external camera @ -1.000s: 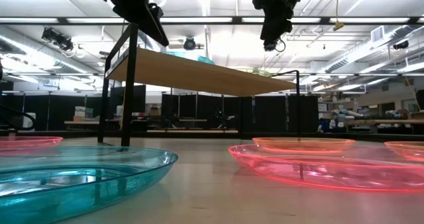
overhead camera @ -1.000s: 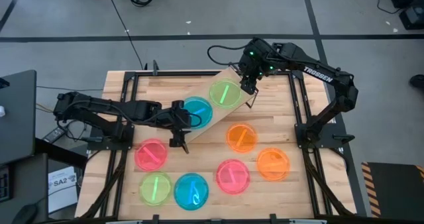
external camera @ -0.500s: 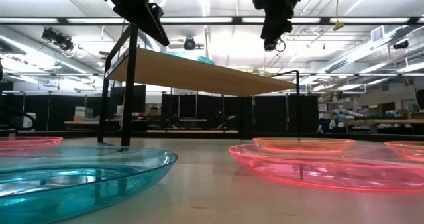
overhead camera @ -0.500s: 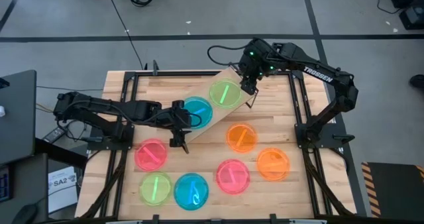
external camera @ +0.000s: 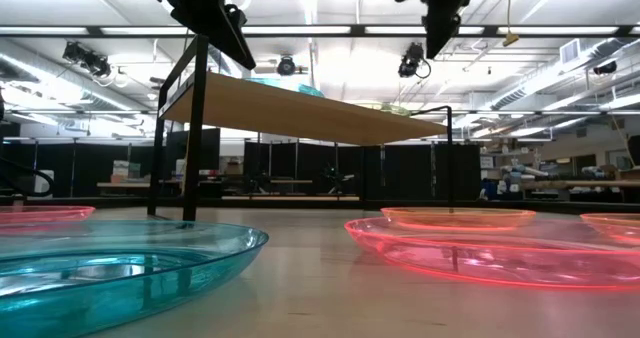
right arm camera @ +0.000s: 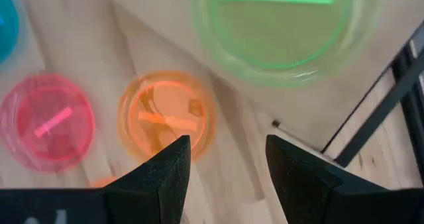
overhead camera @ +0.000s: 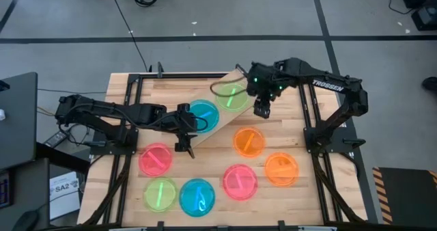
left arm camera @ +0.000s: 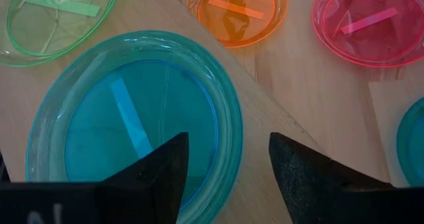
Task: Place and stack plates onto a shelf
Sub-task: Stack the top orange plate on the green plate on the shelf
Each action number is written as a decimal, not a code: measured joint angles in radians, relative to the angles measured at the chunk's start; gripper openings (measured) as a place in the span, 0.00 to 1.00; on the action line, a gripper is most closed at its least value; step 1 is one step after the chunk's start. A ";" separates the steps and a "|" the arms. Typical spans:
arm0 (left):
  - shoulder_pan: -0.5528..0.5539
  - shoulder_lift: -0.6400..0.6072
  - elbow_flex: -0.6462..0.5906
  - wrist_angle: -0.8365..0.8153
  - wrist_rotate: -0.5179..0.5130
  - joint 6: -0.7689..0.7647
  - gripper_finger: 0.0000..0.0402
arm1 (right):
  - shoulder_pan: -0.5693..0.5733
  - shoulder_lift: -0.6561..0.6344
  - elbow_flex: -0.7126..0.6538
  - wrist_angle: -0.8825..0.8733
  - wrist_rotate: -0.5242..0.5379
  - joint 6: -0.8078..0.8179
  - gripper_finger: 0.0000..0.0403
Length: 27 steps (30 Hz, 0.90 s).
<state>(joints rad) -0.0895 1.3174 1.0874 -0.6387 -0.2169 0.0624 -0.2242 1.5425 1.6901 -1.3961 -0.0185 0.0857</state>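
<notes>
Reaching next for the orange plate (overhead camera: 248, 141)
My right gripper (overhead camera: 261, 111), fingers apart and empty, hangs off the shelf's (overhead camera: 212, 132) right edge, nearer it than the open, empty left gripper (overhead camera: 186, 125).

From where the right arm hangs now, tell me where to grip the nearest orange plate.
Grip the raised rim of the orange plate, on the edge facing the shelf, coming straight down. It lies flat on the table, so only the thin upturned lip gives purchase. The right hand, fingers open, hovers much higher than that edge; other plates sit apart from it.
</notes>
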 joint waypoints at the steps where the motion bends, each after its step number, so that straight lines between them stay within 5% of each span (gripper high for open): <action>1: 0.000 0.000 0.000 0.000 0.000 0.000 0.54 | 0.021 0.000 0.000 -0.009 0.001 0.004 0.51; 8: 0.000 0.000 0.000 0.000 0.000 0.000 0.54 | 0.159 -0.032 0.000 -0.035 0.011 0.030 0.51; 14: 0.000 0.000 0.000 0.000 0.000 0.000 0.54 | 0.264 -0.166 -0.045 -0.047 0.168 0.170 0.51; 19: 0.000 0.000 0.000 0.000 0.000 -0.001 0.54 | 0.332 -0.354 -0.241 0.016 0.259 0.353 0.51; 27: 0.000 0.000 0.000 0.000 0.000 -0.001 0.54 | 0.354 -0.597 -0.611 0.244 0.259 0.639 0.51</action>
<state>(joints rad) -0.0892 1.3174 1.0874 -0.6388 -0.2169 0.0618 0.1298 0.9454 1.0787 -1.1525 0.2409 0.7251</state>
